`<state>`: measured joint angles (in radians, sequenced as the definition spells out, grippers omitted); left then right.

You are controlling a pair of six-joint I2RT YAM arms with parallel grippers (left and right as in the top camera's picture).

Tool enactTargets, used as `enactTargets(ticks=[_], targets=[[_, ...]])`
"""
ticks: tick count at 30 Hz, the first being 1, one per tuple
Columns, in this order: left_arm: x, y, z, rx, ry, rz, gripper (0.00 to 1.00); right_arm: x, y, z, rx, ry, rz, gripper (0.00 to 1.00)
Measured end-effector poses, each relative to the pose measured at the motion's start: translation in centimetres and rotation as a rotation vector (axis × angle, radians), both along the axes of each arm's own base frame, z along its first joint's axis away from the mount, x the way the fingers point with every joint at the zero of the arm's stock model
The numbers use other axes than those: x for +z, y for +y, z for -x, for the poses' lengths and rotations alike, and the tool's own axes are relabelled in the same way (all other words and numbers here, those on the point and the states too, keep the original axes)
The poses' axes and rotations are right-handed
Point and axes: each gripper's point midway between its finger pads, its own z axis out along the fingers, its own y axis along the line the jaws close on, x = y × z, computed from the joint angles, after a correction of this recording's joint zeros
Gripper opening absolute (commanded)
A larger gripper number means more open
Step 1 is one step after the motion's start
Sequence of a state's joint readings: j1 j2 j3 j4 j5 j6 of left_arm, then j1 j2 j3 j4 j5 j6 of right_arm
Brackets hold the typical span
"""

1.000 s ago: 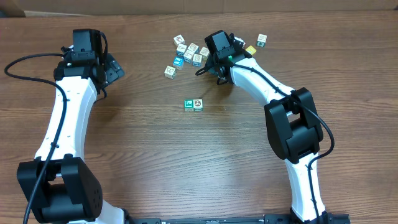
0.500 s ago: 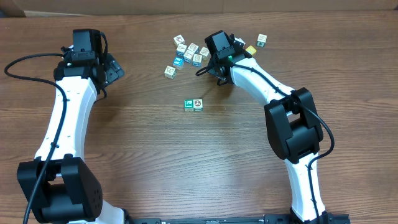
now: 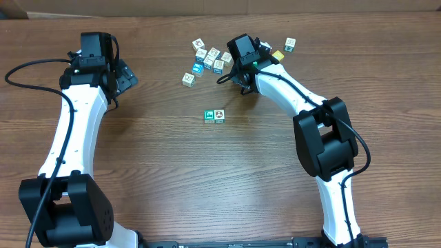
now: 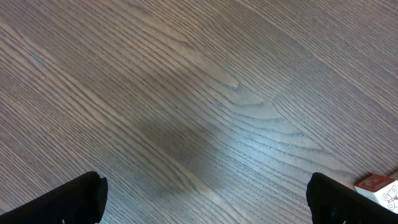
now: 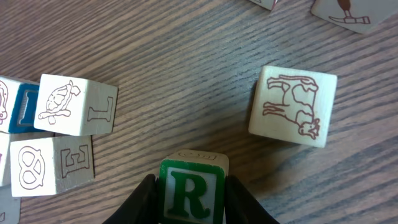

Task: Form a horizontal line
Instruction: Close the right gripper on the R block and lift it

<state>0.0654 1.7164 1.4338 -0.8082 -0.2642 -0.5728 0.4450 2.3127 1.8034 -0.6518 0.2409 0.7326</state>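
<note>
I read right gripper [image 5: 193, 210] clamped on wooden cube with green "R" [image 5: 191, 185], bottom centre of wrist view. Left gripper [image 4: 208, 199] jaws wide, empty. Horizontal line [image 3: 214, 116], two touching cubes, centre of overhead frame.

Looked like a robotics lab bench. Two white-and-black robot arms [image 3: 72, 131] stood at the near edge of a wood-grain table [image 3: 172, 179], a black cable [image 3: 31, 64] trailed off one, and toy alphabet blocks [image 3: 207, 58] lay scattered.
</note>
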Motion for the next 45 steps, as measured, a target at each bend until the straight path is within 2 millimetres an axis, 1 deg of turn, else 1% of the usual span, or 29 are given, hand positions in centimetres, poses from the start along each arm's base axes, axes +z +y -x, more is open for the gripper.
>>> enactTargets(ticks=[7,14,25,27,30,31,36,42,45], targets=[[0.0,0.0,0.0,0.000,0.000,0.000,1.00,-0.2,-0.3,0.6,0.006,0.025,0.014,0.27],[0.0,0.0,0.0,0.000,0.000,0.000,1.00,-0.4,0.0,1.4,0.060,0.069,0.016,0.28],[0.0,0.0,0.0,0.000,0.000,0.000,1.00,-0.5,0.3,5.2,0.176,0.234,0.005,0.29],[0.0,0.0,0.0,0.000,0.000,0.000,1.00,-0.6,0.4,5.6,0.196,0.252,0.002,0.43],[0.0,0.0,0.0,0.000,0.000,0.000,1.00,-1.7,0.4,6.8,0.231,0.308,0.002,0.51],[0.0,0.0,0.0,0.000,0.000,0.000,0.99,-1.9,0.5,6.9,0.238,0.312,0.000,0.53],[0.0,0.0,0.0,0.000,0.000,0.000,1.00,-1.8,0.9,6.7,0.262,0.300,-0.010,0.53],[0.0,0.0,0.0,0.000,0.000,0.000,0.99,-1.8,0.9,6.5,0.264,0.292,-0.003,0.53],[0.0,0.0,0.0,0.000,0.000,0.000,1.00,-1.6,0.9,6.2,0.263,0.285,-0.002,0.57]])
